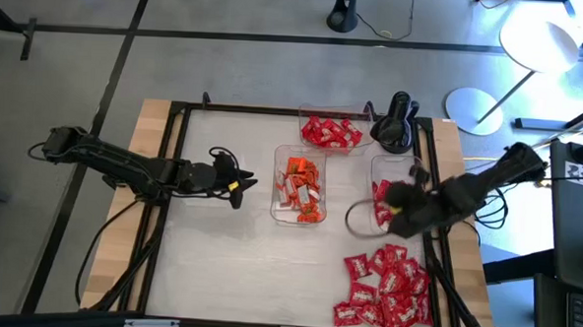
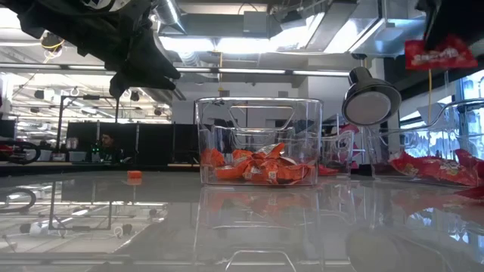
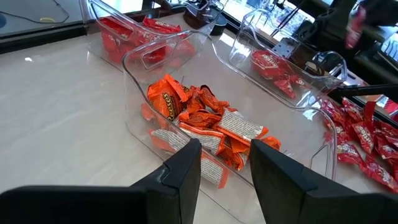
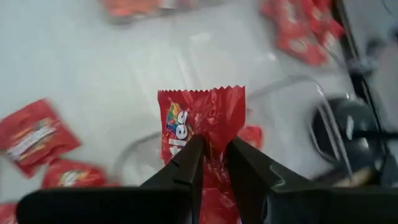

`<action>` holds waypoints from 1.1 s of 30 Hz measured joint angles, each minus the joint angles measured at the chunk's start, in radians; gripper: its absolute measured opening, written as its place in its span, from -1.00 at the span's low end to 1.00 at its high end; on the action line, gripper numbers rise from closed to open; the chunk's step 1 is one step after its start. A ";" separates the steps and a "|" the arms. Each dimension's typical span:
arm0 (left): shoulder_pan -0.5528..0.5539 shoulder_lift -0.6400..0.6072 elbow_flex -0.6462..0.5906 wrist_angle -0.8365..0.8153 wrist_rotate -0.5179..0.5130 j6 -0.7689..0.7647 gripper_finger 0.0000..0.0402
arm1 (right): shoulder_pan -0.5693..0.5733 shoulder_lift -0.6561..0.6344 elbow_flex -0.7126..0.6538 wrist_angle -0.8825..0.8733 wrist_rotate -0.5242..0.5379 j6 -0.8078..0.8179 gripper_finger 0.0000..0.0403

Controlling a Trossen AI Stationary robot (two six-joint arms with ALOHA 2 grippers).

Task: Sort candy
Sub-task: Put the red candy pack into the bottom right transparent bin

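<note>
The right claw (image 4: 213, 155) is clamped on a red Skittles packet (image 4: 202, 121); the left claw (image 3: 225, 163) stands apart, empty.

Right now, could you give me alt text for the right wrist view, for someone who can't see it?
The right tool pinches a red candy packet with colourful lettering between its two dark fingers, holding it up over a white table. More red candy lies loose on the table below, and the rim of a clear tray shows behind the packet.
</note>
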 joint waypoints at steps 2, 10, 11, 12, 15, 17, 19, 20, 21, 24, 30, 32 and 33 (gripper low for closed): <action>0.000 0.000 0.000 0.000 0.000 0.001 -0.37 | -0.037 -0.057 -0.041 -0.008 -0.003 0.032 -0.65; 0.000 0.000 0.000 0.000 0.000 0.009 -0.37 | -0.096 -0.224 -0.257 0.034 -0.089 0.133 -0.62; 0.000 0.000 0.000 -0.001 0.000 0.013 -0.37 | -0.096 -0.232 -0.275 0.042 -0.092 0.151 -0.59; 0.000 0.000 0.000 -0.001 0.000 0.017 -0.37 | -0.096 -0.234 -0.289 0.049 -0.103 0.166 -0.55; 0.000 0.000 0.000 -0.001 0.000 0.017 -0.37 | -0.095 -0.231 -0.309 0.058 -0.145 0.188 -0.34; 0.000 0.000 0.000 0.000 0.000 0.017 -0.37 | -0.095 -0.226 -0.310 0.058 -0.153 0.197 -0.16; 0.000 0.000 0.000 0.000 0.000 0.017 -0.37 | -0.095 -0.224 -0.306 0.058 -0.153 0.195 0.03; 0.000 0.000 0.000 0.000 -0.001 0.017 -0.37 | -0.095 -0.224 -0.301 0.059 -0.151 0.194 0.12; 0.000 0.000 0.000 0.000 -0.002 0.017 -0.37 | -0.095 -0.224 -0.296 0.065 -0.150 0.195 0.21; 0.000 0.000 0.000 0.000 -0.002 0.008 -0.37 | -0.095 -0.224 -0.275 0.149 -0.163 0.192 0.44; 0.000 0.000 0.000 0.000 -0.012 0.008 -0.37 | -0.081 -0.192 -0.277 0.639 -0.215 0.049 0.72; 0.000 0.000 0.000 -0.001 -0.018 0.006 -0.37 | -0.052 -0.163 -0.292 0.789 -0.229 -0.029 0.75; 0.000 0.000 0.000 0.000 -0.018 0.004 -0.37 | -0.037 -0.141 -0.298 0.838 -0.231 -0.059 0.76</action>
